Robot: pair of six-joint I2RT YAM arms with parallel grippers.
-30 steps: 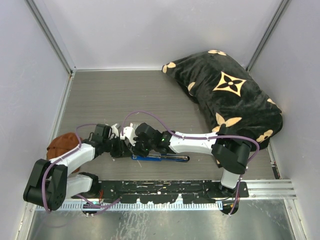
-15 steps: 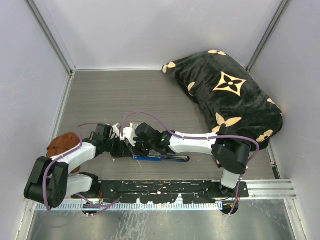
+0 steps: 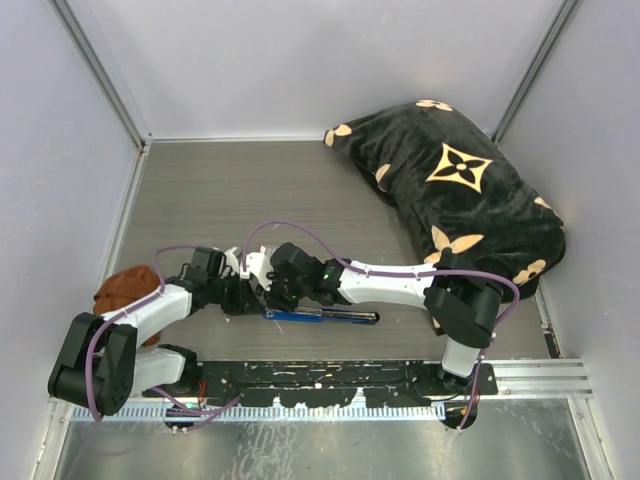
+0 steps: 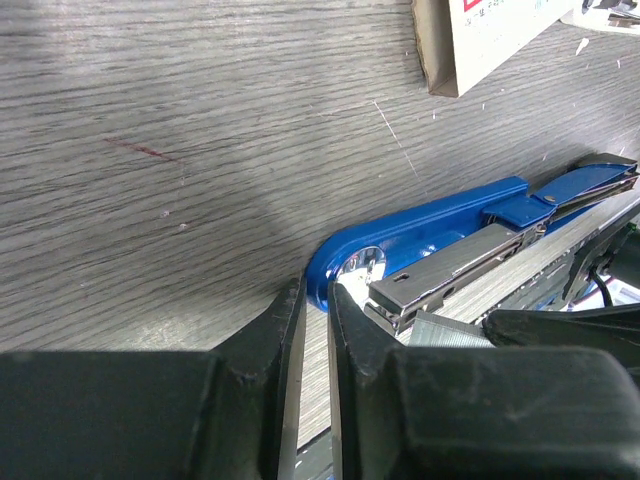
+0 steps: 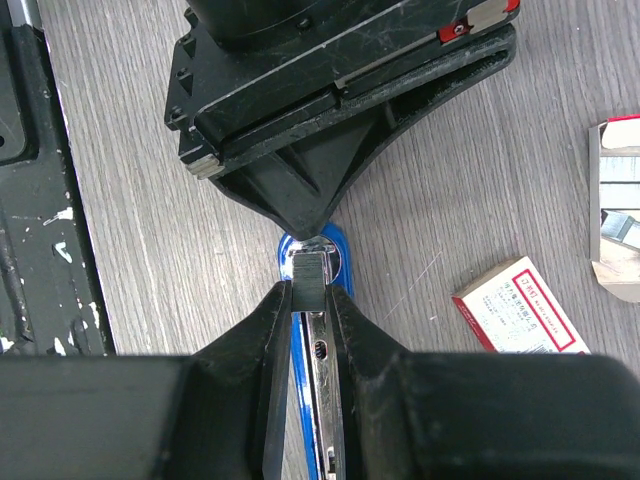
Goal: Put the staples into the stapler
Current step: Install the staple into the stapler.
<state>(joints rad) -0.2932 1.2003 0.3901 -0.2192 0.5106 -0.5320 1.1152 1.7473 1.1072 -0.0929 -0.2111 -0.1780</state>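
The slim blue metal stapler [image 4: 430,218] should feel hard and slippery. The right pincer [image 5: 311,293] grips its silver channel [image 5: 318,350]; the left pincer [image 4: 315,300] is still closing, empty.

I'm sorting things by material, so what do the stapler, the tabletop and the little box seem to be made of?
The stapler: glossy blue shell, painted metal or plastic, hard to say; its inner channel is bare shiny metal. The tabletop: matte grey wood grain, possibly laminate. The box: thin cardboard, white with red print, brown at the cut edge.
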